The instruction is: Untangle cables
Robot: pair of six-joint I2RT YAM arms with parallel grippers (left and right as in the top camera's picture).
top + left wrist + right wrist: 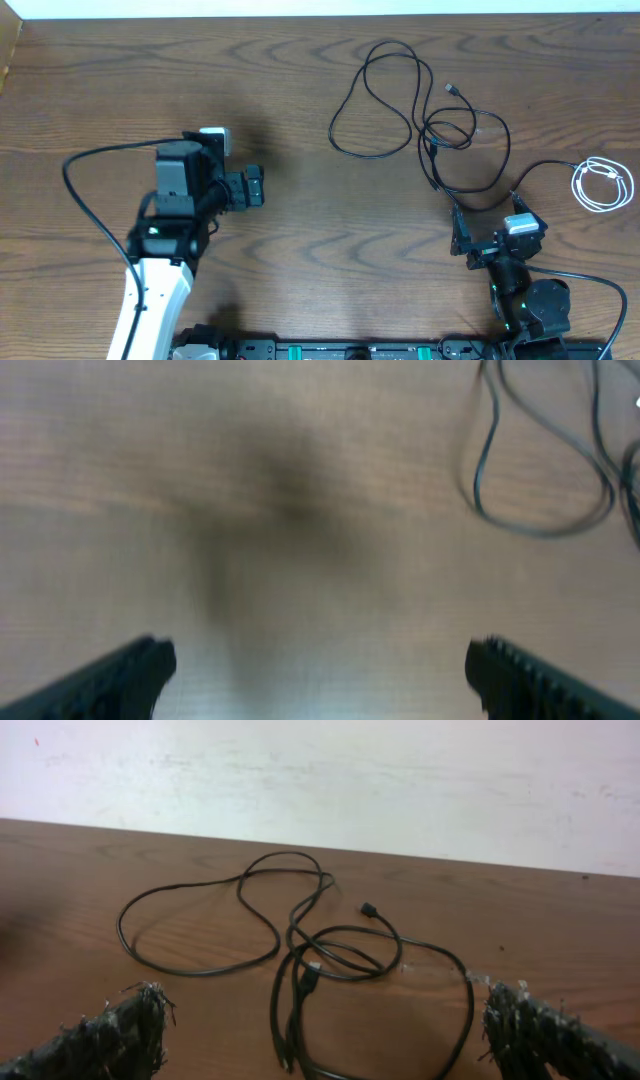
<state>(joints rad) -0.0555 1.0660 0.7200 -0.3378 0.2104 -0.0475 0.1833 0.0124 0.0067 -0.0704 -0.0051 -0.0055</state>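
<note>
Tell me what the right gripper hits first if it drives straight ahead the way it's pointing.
Most likely the black cables. The open right gripper points at their tangled loops, and the nearest strands lie just ahead between its fingers. Its height above the table is unclear, so it might skim over them.

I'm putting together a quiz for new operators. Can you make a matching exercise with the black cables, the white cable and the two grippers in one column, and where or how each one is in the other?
Things:
1. black cables
2. white cable
3. left gripper
4. right gripper

Places and states:
A. small coil near the table's right edge
B. open, over bare wood, left of all the cables
C. loose tangled loops, right of centre
D. open, at the near end of the black loops

Pairs: 1-C, 2-A, 3-B, 4-D
</note>
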